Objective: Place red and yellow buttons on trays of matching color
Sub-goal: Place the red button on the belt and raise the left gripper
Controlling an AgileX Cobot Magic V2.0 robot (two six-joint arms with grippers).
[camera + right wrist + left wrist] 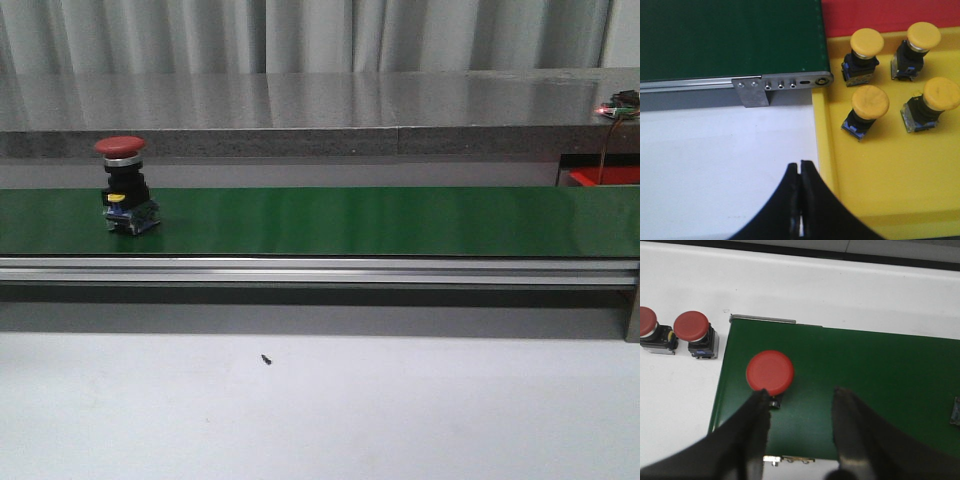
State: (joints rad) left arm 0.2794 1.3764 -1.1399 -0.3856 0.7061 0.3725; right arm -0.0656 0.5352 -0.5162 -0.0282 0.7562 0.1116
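1. A red button (124, 186) is seen standing upright on the green belt (380, 220), near its left end in the front view; its domed cap is on top and a black and blue switch body is below.
2. In the left wrist view, the left tool (800, 412) is partly open with nothing held; both fingers are still well away from the red cap (770, 372), so the button is not yet bracketed.
3. Two more red buttons (695, 333) are visible on the white tabletop (850, 290) just beside the belt's end.
4. The right tool (800, 175) is pressed fully together and holds nothing; it hangs over the white tabletop next to the yellow tray (875, 200).
5. Four yellow buttons (867, 107) are already resting in the yellow tray, and a red tray (880, 12) is partly seen behind it.
6. The red button is judged to be rigid, light hard plastic, top-heavy because of the broad cap, so it may be tipped by a sideways knock.
7. The smooth rounded cap is likely slippery; a hold is better taken on the squarer body or the neck beneath the cap, with the fingers set on opposite flat sides.
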